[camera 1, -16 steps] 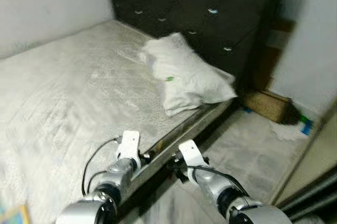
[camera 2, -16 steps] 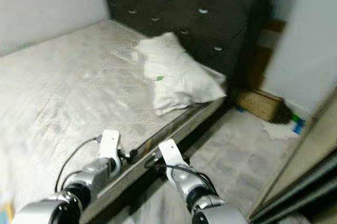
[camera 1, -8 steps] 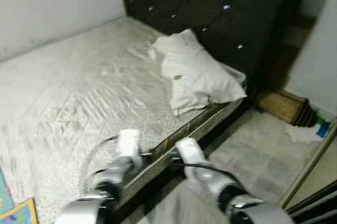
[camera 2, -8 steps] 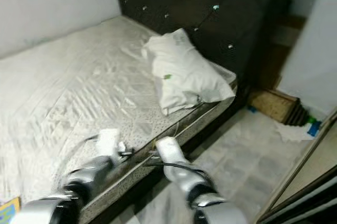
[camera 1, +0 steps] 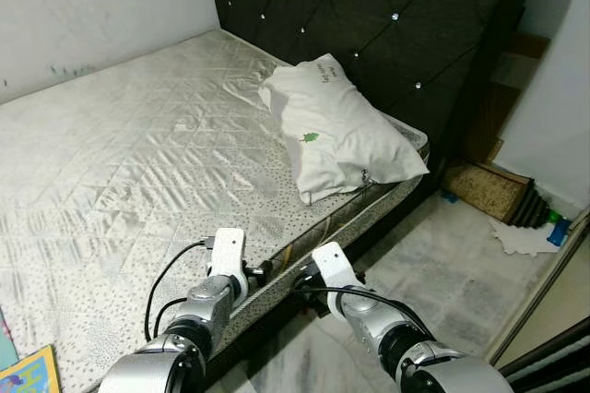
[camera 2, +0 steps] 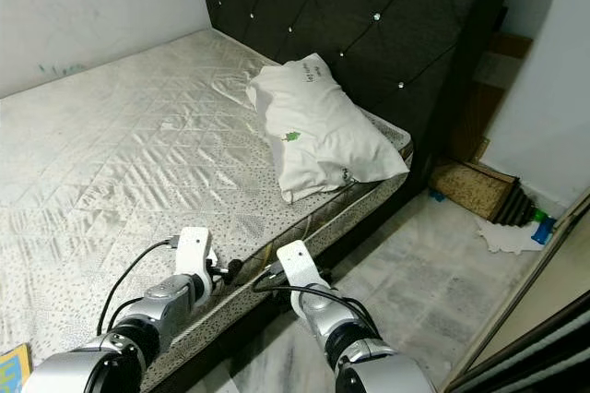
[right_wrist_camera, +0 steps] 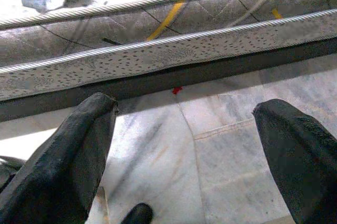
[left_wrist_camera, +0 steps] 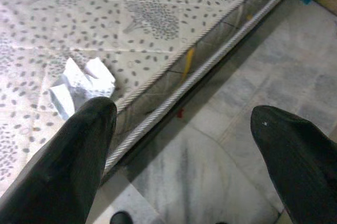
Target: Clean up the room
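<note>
**Crumpled paper lying on mattress edge, both claws hanging wide and empty**

You are looking at a crumpled white paper (left_wrist_camera: 81, 84) sitting on the speckled mattress (camera 1: 120, 162), close to the mattress's piped side edge and just beside the left gripper's finger in the left wrist view. It is touching nothing but the mattress cover. Your left gripper (left_wrist_camera: 179, 145) is hovering over the bed's edge with its two black fingers (left_wrist_camera: 68, 155) spread wide, holding nothing; marble floor is showing between them. Your right gripper (right_wrist_camera: 189, 150) is also spread wide and empty, pointing at the mattress side and the dark bed base, with pale marble floor (right_wrist_camera: 210, 145) under it and a small red speck (right_wrist_camera: 177, 90) lying on the floor next to the base.

In the head views both silver arms are reaching forward low, left wrist (camera 1: 226, 264) over the mattress edge, right wrist (camera 1: 334, 273) just off the bed over the floor. Farther up the bed a white pillow (camera 1: 336, 130) is lying against the dark tufted headboard (camera 1: 369, 15), near the bed's right corner. Past the bed's corner, on the floor, you are seeing a brown mat (camera 1: 484, 188), a white crumpled cloth or paper (camera 1: 525, 238) and a small blue item (camera 1: 556, 232), too small to tell what. A colourful book corner (camera 1: 28, 376) is showing at the lower left on the mattress.
</note>
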